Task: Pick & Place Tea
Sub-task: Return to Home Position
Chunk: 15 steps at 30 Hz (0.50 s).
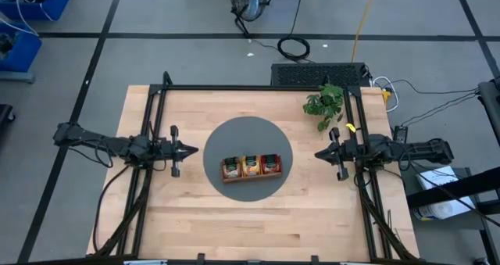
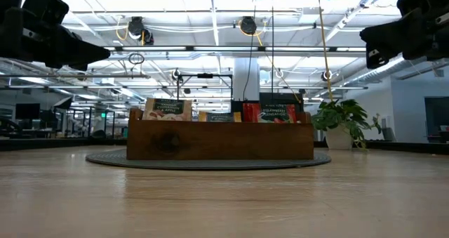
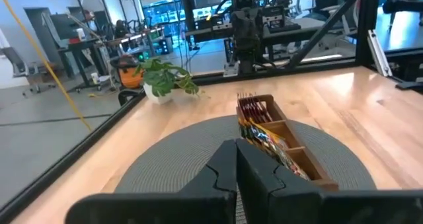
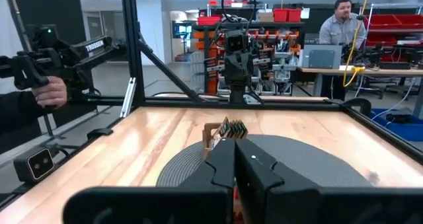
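A brown wooden tray (image 1: 251,177) with three compartments stands on a round grey mat (image 1: 248,132) at the table's middle. Tea packets stand upright in it: beige ones (image 1: 232,167) on the left, orange-yellow ones (image 1: 251,166) in the middle, red ones (image 1: 270,164) on the right. In the low view their tops (image 2: 270,113) poke above the tray wall (image 2: 220,141). My left gripper (image 1: 191,149) hovers shut at the mat's left rim, pointing level at the tray. My right gripper (image 1: 318,153) hovers shut past the mat's right rim, facing it. Both wrist views show shut fingers (image 3: 236,148) (image 4: 234,145) with nothing between them.
A small potted plant (image 1: 324,103) stands at the far right of the table. Black frame rails (image 1: 258,87) run along the far, left and right sides. Bare wood lies in front of the mat. In the right wrist view, a person's hand (image 4: 47,90) shows beyond the table's left side.
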Each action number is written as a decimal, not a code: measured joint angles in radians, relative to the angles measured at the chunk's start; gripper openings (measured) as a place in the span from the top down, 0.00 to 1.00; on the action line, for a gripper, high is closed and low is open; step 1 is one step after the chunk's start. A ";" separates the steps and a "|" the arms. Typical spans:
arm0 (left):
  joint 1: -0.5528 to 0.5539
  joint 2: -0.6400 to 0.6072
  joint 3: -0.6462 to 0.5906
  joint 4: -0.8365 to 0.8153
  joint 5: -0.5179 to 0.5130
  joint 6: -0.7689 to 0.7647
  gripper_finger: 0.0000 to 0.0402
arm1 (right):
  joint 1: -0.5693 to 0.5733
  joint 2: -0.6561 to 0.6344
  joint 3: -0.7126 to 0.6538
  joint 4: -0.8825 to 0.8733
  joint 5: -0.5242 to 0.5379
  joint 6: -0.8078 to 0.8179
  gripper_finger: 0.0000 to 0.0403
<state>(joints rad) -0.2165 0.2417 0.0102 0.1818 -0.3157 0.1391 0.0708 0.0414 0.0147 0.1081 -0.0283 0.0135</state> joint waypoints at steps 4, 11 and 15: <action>0.000 0.000 0.000 0.000 0.000 -0.044 0.96 | 0.000 0.000 0.000 0.013 0.027 -0.008 1.00; 0.000 0.000 0.000 0.001 0.000 -0.156 0.99 | 0.000 0.000 0.000 0.014 0.027 0.000 1.00; 0.000 0.000 0.000 0.001 -0.001 -0.175 0.98 | 0.000 0.000 0.000 0.014 0.028 0.000 1.00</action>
<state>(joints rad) -0.2165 0.2417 0.0101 0.1829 -0.3164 -0.0357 0.0708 0.0418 0.0147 0.1219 -0.0008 0.0139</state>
